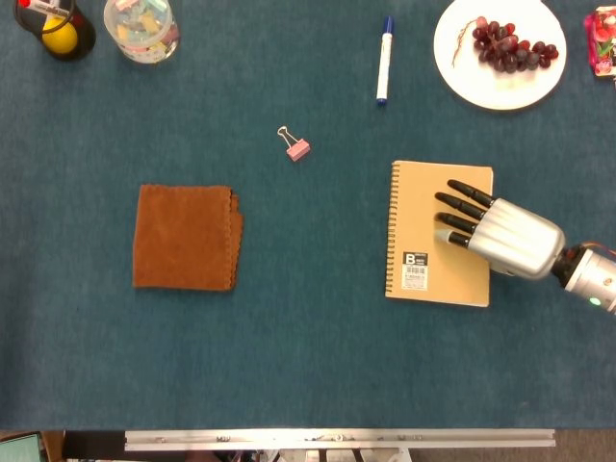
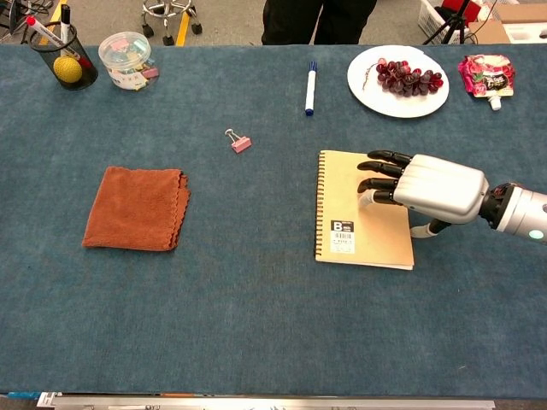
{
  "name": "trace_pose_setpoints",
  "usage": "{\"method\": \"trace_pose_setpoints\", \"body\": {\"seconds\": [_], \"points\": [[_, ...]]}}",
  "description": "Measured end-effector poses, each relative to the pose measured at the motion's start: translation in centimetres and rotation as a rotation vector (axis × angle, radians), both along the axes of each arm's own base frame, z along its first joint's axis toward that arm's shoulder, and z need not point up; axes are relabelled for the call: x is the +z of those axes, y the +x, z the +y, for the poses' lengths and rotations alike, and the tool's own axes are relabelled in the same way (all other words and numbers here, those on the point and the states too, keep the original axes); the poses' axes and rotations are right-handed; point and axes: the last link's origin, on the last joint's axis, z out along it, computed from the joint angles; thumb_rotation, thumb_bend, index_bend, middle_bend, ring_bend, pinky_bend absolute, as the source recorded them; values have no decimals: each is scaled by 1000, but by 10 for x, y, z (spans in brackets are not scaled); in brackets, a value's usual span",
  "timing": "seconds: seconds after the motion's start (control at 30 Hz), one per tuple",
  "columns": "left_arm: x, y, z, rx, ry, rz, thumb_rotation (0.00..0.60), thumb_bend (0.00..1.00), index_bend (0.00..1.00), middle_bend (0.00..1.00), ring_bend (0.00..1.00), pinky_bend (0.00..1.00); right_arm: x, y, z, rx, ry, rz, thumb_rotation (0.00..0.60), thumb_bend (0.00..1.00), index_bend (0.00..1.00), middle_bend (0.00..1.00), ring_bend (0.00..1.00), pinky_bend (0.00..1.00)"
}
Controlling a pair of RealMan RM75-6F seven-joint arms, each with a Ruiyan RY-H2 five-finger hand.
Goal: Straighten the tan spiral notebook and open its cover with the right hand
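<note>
Hidden or cut off: the left hand shows in neither view; the right arm runs off the right edge of both views; whether the fingertips actually press on the notebook cover cannot be told.
Counter: a dark blue felt-like cloth covers the counter (image 1: 318,346); beyond its far edge the chest view shows a floor, a chair base and a standing person's legs.
Notebook: the tan spiral notebook (image 1: 428,202) (image 2: 355,213) lies closed, right of the counter's middle, spiral binding along its left side, a white label with a barcode near its lower left corner.
Right hand: the silver right hand (image 1: 505,236) (image 2: 432,186) is palm down over the notebook's right half, its dark fingers (image 1: 462,200) (image 2: 382,171) slightly bent, slightly apart and pointing left above the cover, gripping nothing.
Other things: a folded brown cloth (image 1: 185,237) lies left of centre; a small pink binder clip (image 1: 296,147) and a blue-capped white marker (image 1: 384,60) lie toward the far edge; a white plate (image 1: 462,63) with red grapes sits near the far right corner.
</note>
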Motion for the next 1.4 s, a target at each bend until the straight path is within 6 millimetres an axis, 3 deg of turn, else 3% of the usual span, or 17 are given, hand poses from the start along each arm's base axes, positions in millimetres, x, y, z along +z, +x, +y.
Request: {"method": "trace_pose_setpoints", "body": {"seconds": [0.6, 1.07, 1.4], "points": [[2, 0, -1, 2, -2, -9, 600, 489, 129, 123, 26, 53, -4, 10, -7, -12, -7, -79, 600, 284, 371, 305, 112, 27], [5, 3, -1, -4, -17, -33, 600, 490, 135, 123, 26, 53, -17, 23, -15, -41, -36, -201, 600, 422, 526, 342, 157, 83], [7, 4, -2, -9, -12, -45, 600, 489, 138, 123, 26, 53, -27, 34, -24, -45, -60, -229, 600, 517, 719, 426, 239, 162]]}}
